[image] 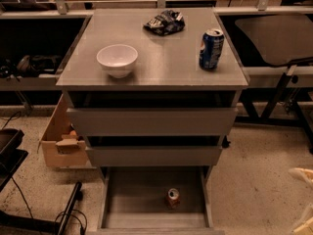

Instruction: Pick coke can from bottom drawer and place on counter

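The coke can (173,197) stands upright on the floor of the open bottom drawer (129,204), right of its middle, silver top up. The counter (161,58) is the grey top of the three-drawer cabinet. My gripper (303,199) shows only as pale parts at the right edge of the camera view, low over the floor. It is well to the right of the drawer and apart from the can. It holds nothing that I can see.
On the counter stand a white bowl (117,59) at the left, a blue Pepsi can (211,49) at the right and a crumpled dark bag (165,22) at the back. A cardboard box (59,141) sits left of the cabinet. Cables (68,219) lie at the lower left.
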`<control>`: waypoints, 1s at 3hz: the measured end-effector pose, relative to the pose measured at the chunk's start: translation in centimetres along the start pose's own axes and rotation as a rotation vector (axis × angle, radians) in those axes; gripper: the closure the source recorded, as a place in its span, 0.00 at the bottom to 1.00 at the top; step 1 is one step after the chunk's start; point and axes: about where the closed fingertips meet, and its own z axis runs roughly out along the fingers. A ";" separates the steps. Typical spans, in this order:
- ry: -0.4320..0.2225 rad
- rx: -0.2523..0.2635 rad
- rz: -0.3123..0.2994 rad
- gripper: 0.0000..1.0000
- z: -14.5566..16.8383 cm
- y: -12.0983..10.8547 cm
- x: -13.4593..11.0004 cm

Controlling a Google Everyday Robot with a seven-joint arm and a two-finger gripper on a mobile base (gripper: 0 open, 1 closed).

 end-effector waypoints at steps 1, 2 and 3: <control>-0.011 -0.010 0.016 0.00 2.7 -1.1 0.3; -0.074 -0.031 0.009 0.00 9.5 -3.8 1.7; -0.156 -0.038 -0.014 0.00 16.1 -6.4 3.6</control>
